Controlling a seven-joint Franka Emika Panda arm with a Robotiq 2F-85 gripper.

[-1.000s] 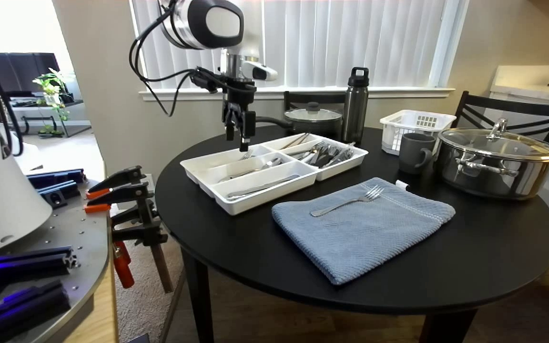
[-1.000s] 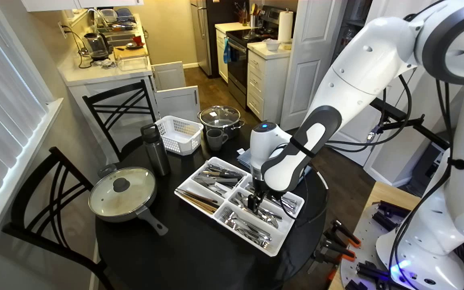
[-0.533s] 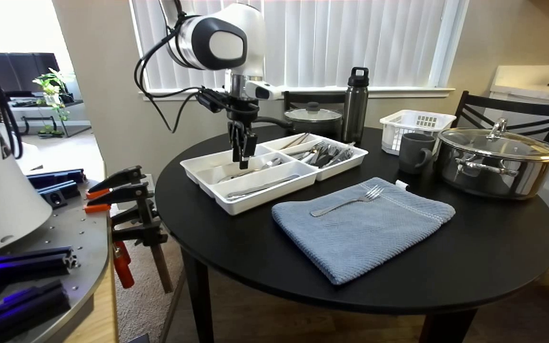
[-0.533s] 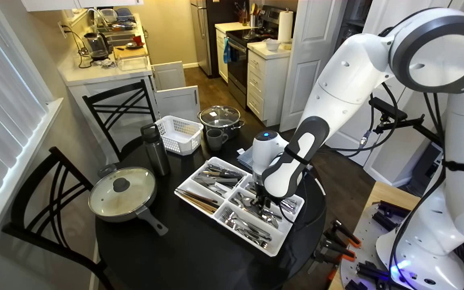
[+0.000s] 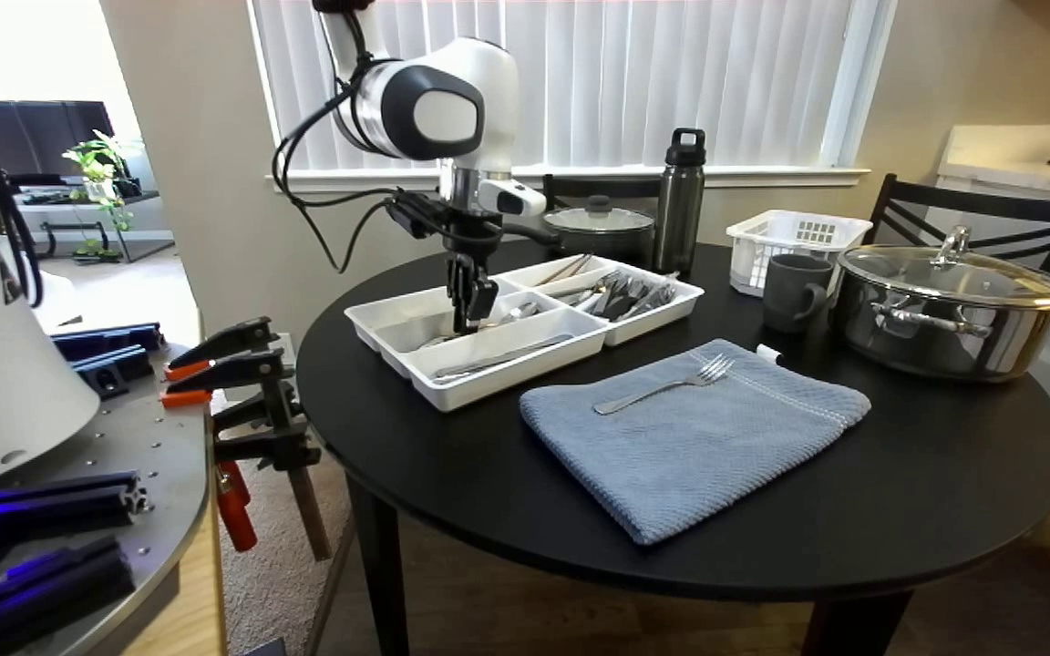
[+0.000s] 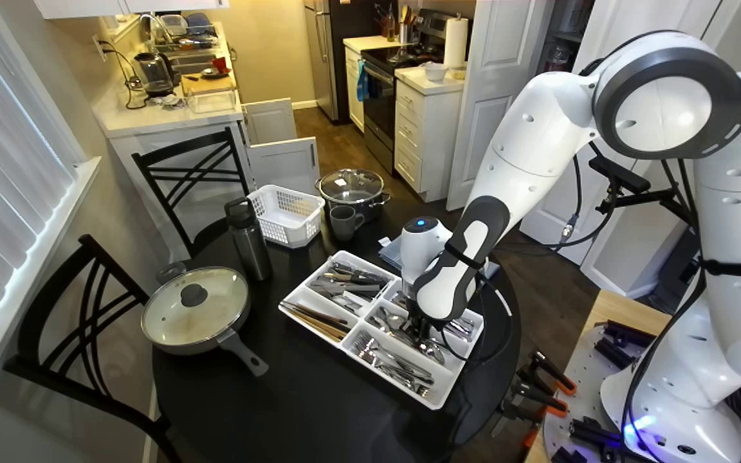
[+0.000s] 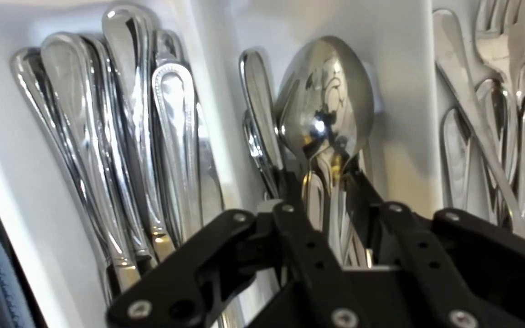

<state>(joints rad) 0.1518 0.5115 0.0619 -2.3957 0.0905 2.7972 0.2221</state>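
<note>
My gripper (image 7: 327, 184) points down into the white tray (image 5: 525, 374); its two black fingers (image 7: 363, 198) are a little way apart; thin spoon handles lie between them, but I cannot tell if I am pinching one; the big shiny spoon (image 7: 331, 91) lies in the slot in the middle of the wrist view, with its round end just past my fingertips; more shiny handles (image 7: 139, 132) lie in the slot on the left of that view; a fork (image 7: 499, 50) lies on a pile in the slot on the right; near the tray, a blue towel (image 5: 716, 465) lies on the round black table (image 5: 853, 510), with another fork (image 5: 671, 387) on top; a tall bottle (image 5: 680, 210) and a gray mug (image 5: 789, 292) stand on the table too.
</note>
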